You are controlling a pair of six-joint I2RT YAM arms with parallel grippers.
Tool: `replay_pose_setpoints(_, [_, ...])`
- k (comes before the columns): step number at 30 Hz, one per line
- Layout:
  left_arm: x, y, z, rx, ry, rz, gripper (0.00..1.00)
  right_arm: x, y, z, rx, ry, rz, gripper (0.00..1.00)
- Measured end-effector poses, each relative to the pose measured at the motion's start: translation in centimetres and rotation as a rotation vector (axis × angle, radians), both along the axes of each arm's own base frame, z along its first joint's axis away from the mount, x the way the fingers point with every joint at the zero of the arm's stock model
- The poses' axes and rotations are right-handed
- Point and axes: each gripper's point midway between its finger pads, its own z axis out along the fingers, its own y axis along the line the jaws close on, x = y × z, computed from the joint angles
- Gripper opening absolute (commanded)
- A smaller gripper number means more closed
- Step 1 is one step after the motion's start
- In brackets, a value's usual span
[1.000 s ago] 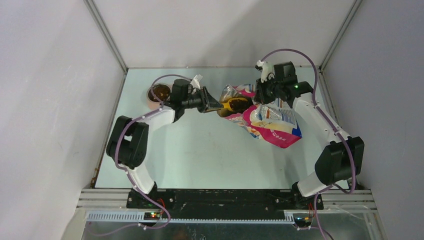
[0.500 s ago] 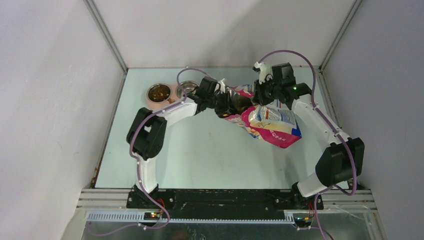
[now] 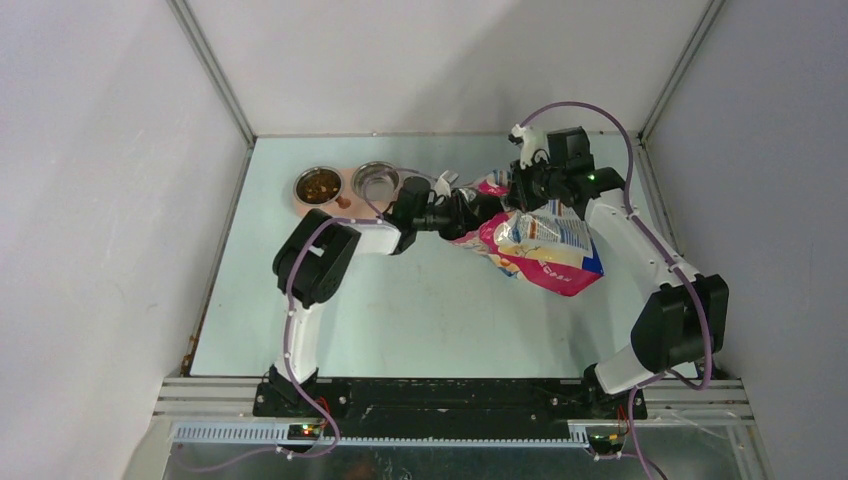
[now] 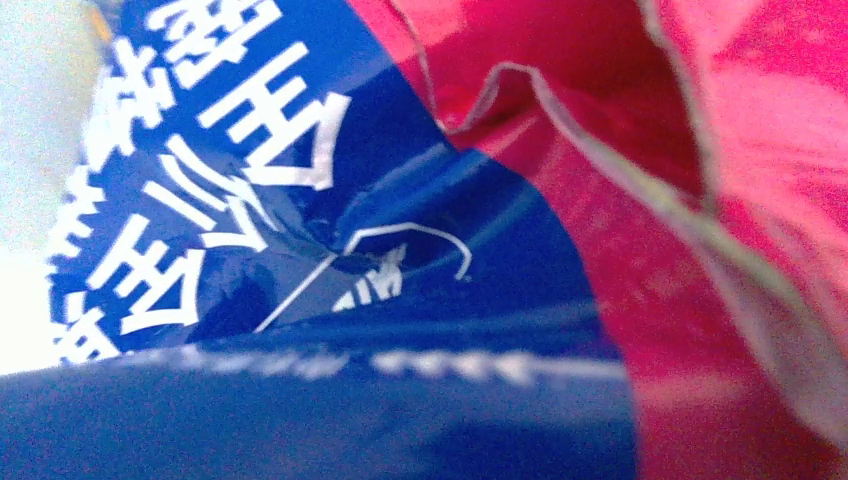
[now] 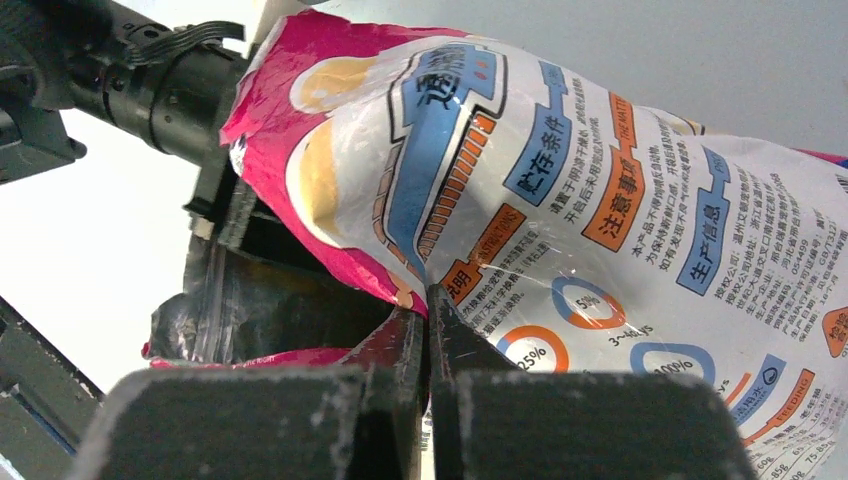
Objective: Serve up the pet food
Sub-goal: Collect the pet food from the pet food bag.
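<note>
Pet food bag [image 3: 545, 250] lies on its side on the tabletop [image 3: 400, 310], toward the far right corner, mouth facing the left edge. It is glossy and crinkled, with a pink-red body, a blue band and a white panel of small print and coloured labels (right wrist view shows these sharpest). Brown kibble [image 3: 319, 186] sits in the left bowl [image 3: 300, 180] of the pink feeder [image 3: 346, 186], which is near the far edge, left of middle. The right bowl [image 3: 376, 182] shows shiny steel.

Right claw [image 5: 428, 335] is clamped tight on the upper lip of the bag mouth, holding it raised, with dark lining visible beneath. Left claw [image 3: 474, 209] is pushed into the bag mouth and its fingers are buried by foil. It is slightly open and most likely holds something, but cannot tell what.

Left wrist view is only blurred blue and red foil with white characters close to the lens. The bag's contents are hidden in every view. Its far end is cut off at the edge of the right wrist view.
</note>
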Motion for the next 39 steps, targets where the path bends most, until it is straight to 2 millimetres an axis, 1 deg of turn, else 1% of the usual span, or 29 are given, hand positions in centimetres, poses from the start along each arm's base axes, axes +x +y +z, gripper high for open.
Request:
replay_pose_setpoints(3, [-0.4,-0.4,1.6,-0.118,0.016,-0.006,0.00,0.2,-0.7,-0.1,0.009,0.006,-0.015,0.00])
replay_pose_setpoints(8, [-1.1,-0.5,5.1,-0.267,0.008,-0.037,0.00,0.9,-2.1,0.1,0.028,0.006,-0.045,0.00])
replay_pose_setpoints(11, [-1.6,-0.2,6.2,-0.314,0.006,-0.051,0.00,1.1,-2.6,0.2,0.039,0.008,-0.056,0.00])
replay_pose_setpoints(16, [-1.9,0.8,6.8,-0.346,0.010,-0.053,0.00,1.2,-2.9,0.2,0.064,0.013,-0.053,0.00])
replay_pose_setpoints(21, [-2.0,2.3,7.3,-0.358,0.013,-0.034,0.00,1.1,-3.0,0.4,0.086,0.017,-0.044,0.00])
replay_pose_setpoints(30, [-1.8,5.2,7.6,-0.361,0.023,-0.028,0.00,1.3,-3.6,0.5,0.110,0.014,-0.040,0.00])
replay_pose_setpoints(36, [-2.4,6.5,7.7,-0.353,0.027,-0.028,0.00,1.3,-3.6,0.6,0.109,0.003,-0.018,0.00])
replay_pose_setpoints(39, [-2.5,7.4,8.1,-0.357,0.017,-0.019,0.00,1.3,-3.6,0.6,0.104,-0.004,-0.006,0.00])
